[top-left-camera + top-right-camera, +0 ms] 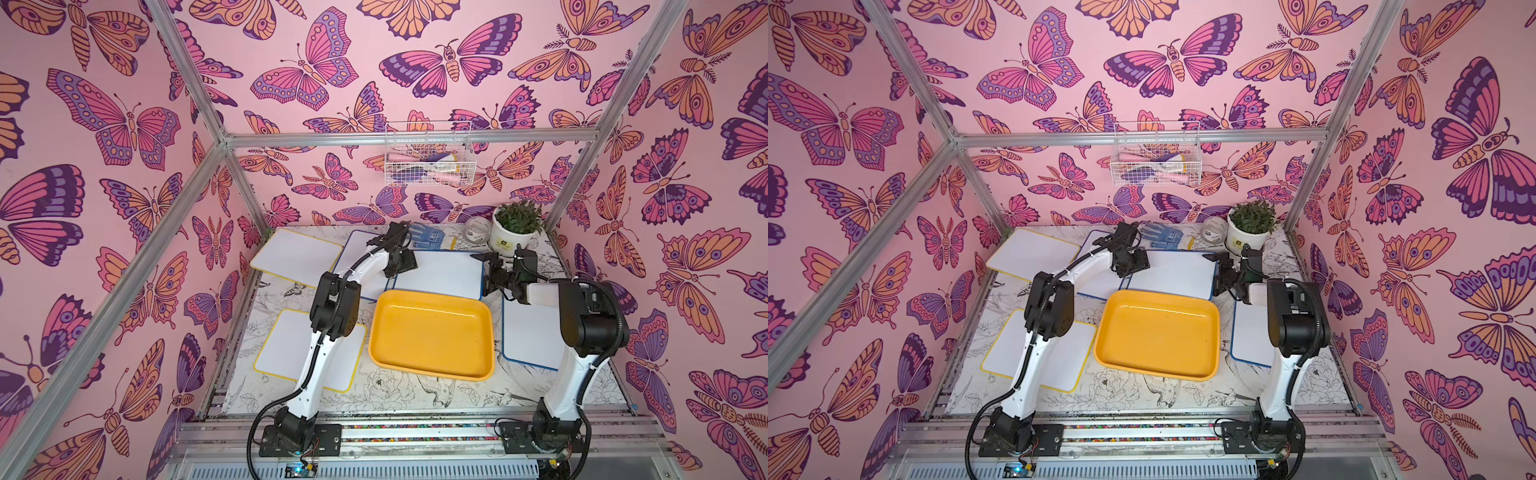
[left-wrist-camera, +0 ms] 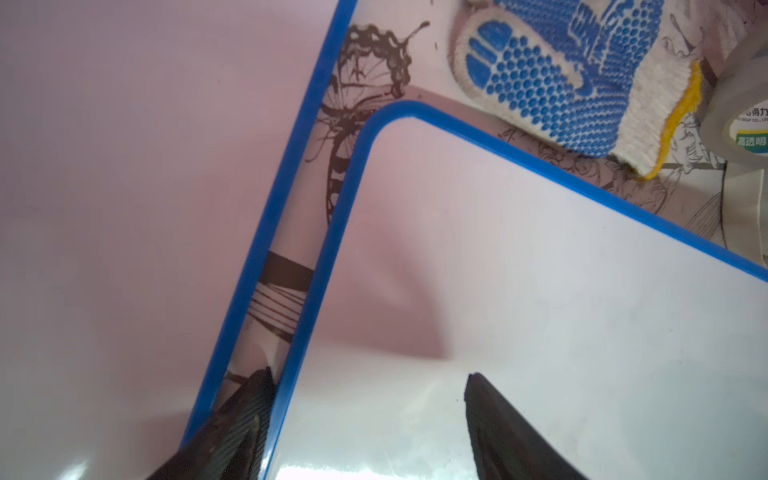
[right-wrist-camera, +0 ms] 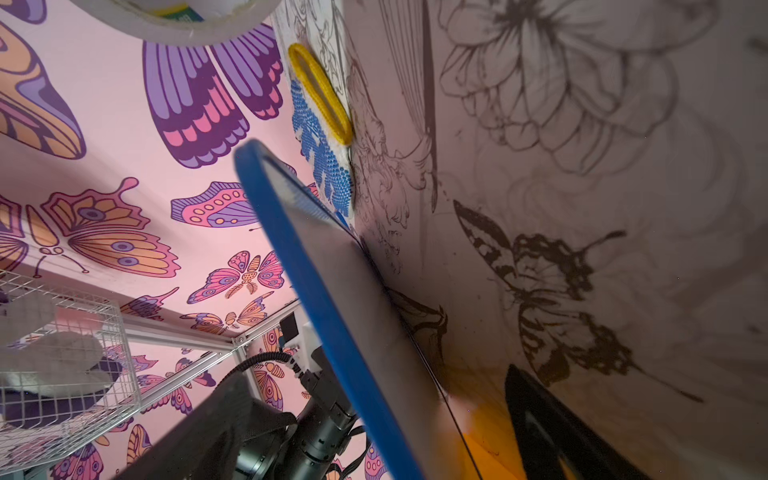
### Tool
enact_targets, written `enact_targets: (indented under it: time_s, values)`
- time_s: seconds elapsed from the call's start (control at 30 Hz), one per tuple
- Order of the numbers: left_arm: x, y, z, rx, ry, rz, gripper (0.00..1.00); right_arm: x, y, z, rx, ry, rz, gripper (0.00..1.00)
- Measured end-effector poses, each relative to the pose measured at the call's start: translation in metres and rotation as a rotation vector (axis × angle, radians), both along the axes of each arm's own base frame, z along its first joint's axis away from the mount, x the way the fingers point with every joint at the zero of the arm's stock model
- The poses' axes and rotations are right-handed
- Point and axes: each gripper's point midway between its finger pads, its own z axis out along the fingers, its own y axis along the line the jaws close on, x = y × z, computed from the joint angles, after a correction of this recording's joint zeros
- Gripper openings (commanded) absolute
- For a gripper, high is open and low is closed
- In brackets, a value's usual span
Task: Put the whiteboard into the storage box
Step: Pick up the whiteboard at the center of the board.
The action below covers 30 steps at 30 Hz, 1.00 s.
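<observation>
The box [image 1: 432, 334] sits mid-table and holds nothing yet. The board [image 1: 440, 272] in play, blue-rimmed, lies just behind the box. Its near edge is at or over the box's back rim, and I cannot tell whether it rests there.

The left gripper [image 1: 402, 266] stands over the board's end behind the box's back left corner. In the left wrist view its jaws are spread. One finger [image 2: 245, 415] sits in the gap between this board and a second blue board [image 2: 145, 187], and the other [image 2: 507, 428] is over the white face. It straddles the rim without pinching, probably to brace that end so the board cannot slide away.

The right gripper [image 1: 484, 274] is at the opposite end, behind the box's back right corner, turned sideways. The right wrist view shows the board [image 3: 316, 270] running edge-on between its wide-spread jaws, tilted up off the table on that side. The jaws bracket the rim but are not clamped on it. The sideways pose suits a thin flat sheet, which can only be taken by its edge.

As I judge it, the step is getting hold of the raised end, so the task has barely begun. Next the right jaws would need to close, then lift the board and carry it forward over the back rim. The glossy board may slip. A glove [image 1: 428, 237] and tape [image 1: 478, 232] lie just beyond it, farther from the box.
</observation>
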Motion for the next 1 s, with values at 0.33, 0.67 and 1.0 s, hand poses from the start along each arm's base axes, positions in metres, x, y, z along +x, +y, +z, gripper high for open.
enact_targets:
  time_s: [0.33,0.67,1.0]
  values:
    - [0.001,-0.003,0.001,-0.019,-0.011,-0.007,0.75,-0.001,-0.001,0.014,-0.052,-0.057,0.023,0.95]
    - [-0.001,-0.009,0.003,-0.054,-0.005,-0.020,0.75,0.006,-0.003,0.048,-0.179,-0.225,0.034,0.79]
    - [-0.003,-0.010,0.003,-0.065,0.003,-0.022,0.75,0.012,-0.008,0.053,-0.261,-0.310,0.032,0.47]
